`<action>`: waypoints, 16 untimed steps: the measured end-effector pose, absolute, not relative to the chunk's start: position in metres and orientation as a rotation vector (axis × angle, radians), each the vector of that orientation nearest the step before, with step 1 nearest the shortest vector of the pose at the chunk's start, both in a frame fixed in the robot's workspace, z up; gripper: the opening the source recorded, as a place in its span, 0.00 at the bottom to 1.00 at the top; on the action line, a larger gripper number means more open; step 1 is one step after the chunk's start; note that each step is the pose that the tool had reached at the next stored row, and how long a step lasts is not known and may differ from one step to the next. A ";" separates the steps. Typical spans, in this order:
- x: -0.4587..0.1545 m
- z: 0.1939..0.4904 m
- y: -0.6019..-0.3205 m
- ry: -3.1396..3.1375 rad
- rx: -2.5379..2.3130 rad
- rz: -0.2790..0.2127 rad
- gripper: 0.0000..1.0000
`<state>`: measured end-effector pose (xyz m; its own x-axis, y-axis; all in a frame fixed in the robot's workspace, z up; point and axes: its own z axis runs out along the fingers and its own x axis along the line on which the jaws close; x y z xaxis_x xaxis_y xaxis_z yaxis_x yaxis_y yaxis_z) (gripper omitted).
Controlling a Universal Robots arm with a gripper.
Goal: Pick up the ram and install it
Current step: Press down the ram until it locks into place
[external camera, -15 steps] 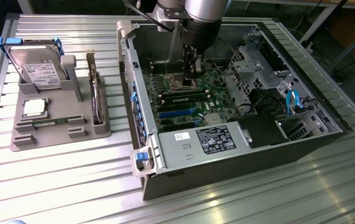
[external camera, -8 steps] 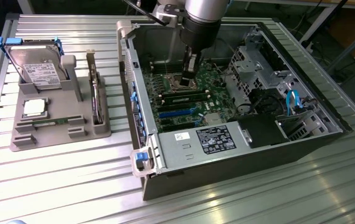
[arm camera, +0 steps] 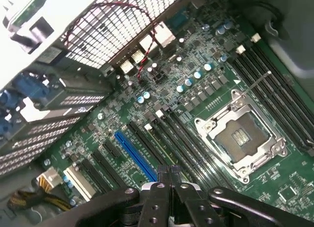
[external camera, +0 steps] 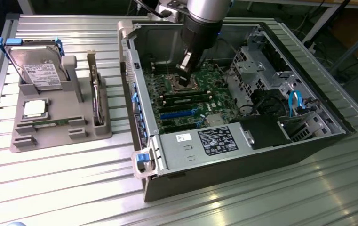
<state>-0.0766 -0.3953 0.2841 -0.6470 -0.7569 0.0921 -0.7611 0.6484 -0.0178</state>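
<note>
Your ram (external camera: 44, 123) lies flat in the long front slot of the grey parts tray (external camera: 22, 141), just in front of the square silver processor chip (external camera: 34, 108). It is well apart from the computer case (external camera: 229, 165), which sits toward the exterior view's right. Behind the chip in the same tray the hard drive (external camera: 35, 70) stands propped, and the dark expansion card (external camera: 94, 92) stands on edge along the tray's side nearest the case. The tray and the case both rest on the ribbed metal desk (external camera: 66, 188).

Your claw (external camera: 186, 67) is nowhere near the ram. It hangs inside the open case above the green motherboard (external camera: 194, 110), over the area of the empty processor socket (arm camera: 240, 136). Its fingers (arm camera: 159, 185) are clenched together with nothing between them. In the wrist view the fingertips point down at the long black memory slots (arm camera: 181, 143) beside the socket. Next to those runs a blue expansion slot (arm camera: 135, 156). One green stick (external camera: 184, 99) already stands seated in the slots on the board.
</note>
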 end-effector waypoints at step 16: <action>-0.077 0.284 -0.395 -2.976 0.716 0.050 0.11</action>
